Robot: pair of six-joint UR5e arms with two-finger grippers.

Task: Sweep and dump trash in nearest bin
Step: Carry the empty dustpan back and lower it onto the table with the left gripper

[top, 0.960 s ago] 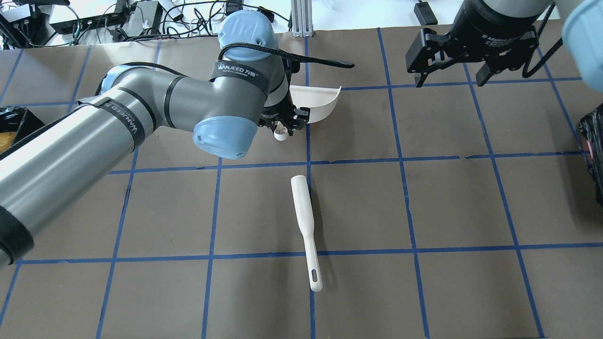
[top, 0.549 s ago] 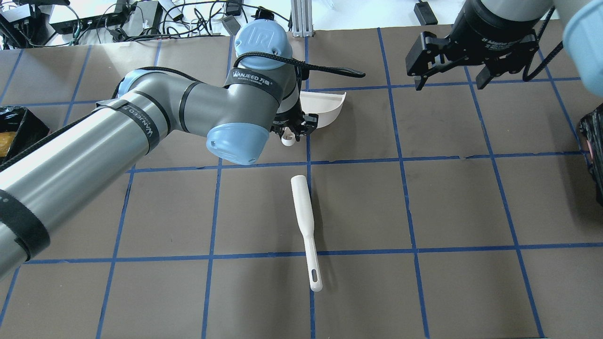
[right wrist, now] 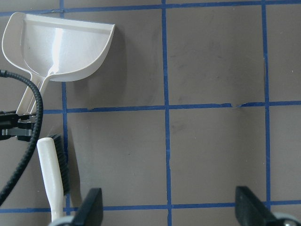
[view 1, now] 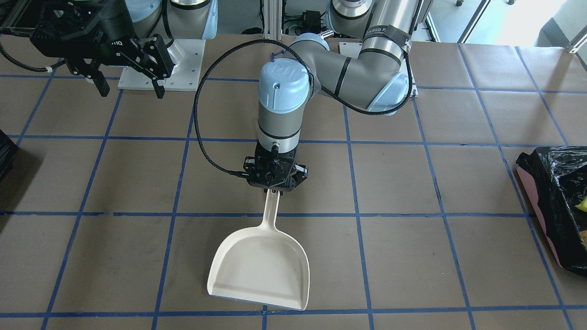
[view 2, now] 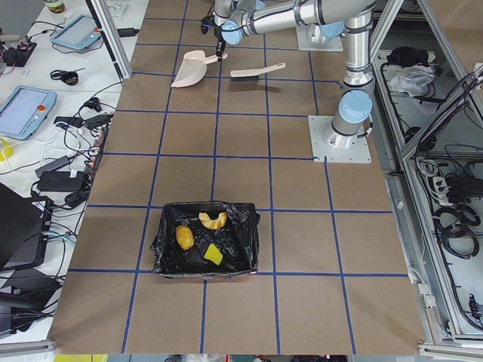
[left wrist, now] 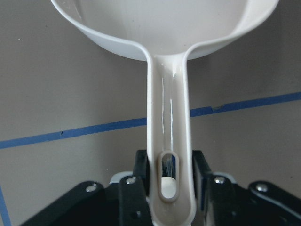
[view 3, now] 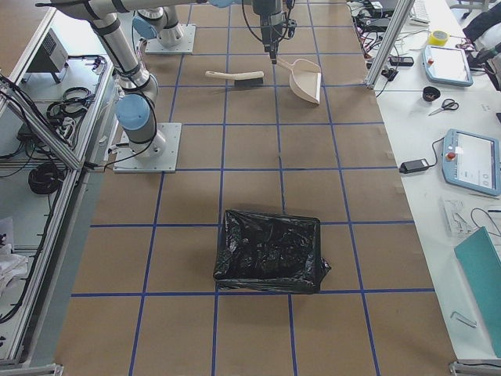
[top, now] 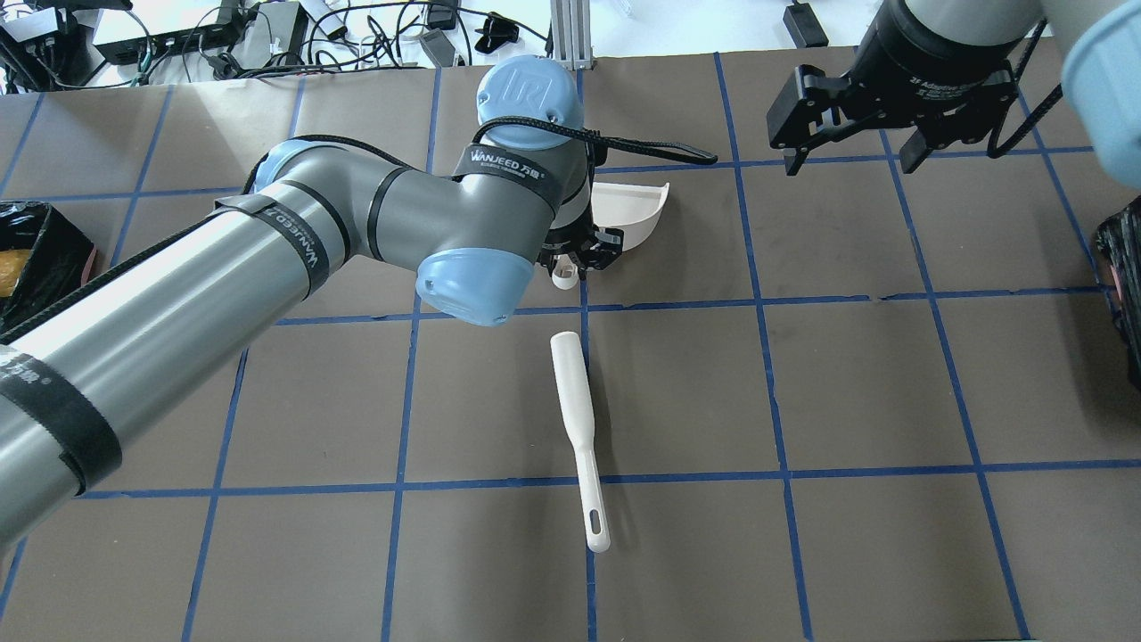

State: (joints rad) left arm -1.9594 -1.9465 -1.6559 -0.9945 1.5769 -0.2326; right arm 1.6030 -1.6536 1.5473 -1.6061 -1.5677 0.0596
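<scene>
While left fingers (left wrist: 201, 172) clamp the dustpan handle (view 1: 271, 211), brush (top: 575, 419) just beside, right fingers (right wrist: 91, 207) spread, bin (view 2: 243, 226) well apart.

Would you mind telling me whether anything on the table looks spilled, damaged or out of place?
Nothing stands out. The three scraps sit inside the bin, the left gripper holds the empty dustpan by its handle, and the brush lies on the table.

Cream dustpan (view 1: 259, 270), white brush (top: 570, 392) — brown table (top: 891, 383) gridded blue, glossy black bin (view 2: 243, 245).
</scene>
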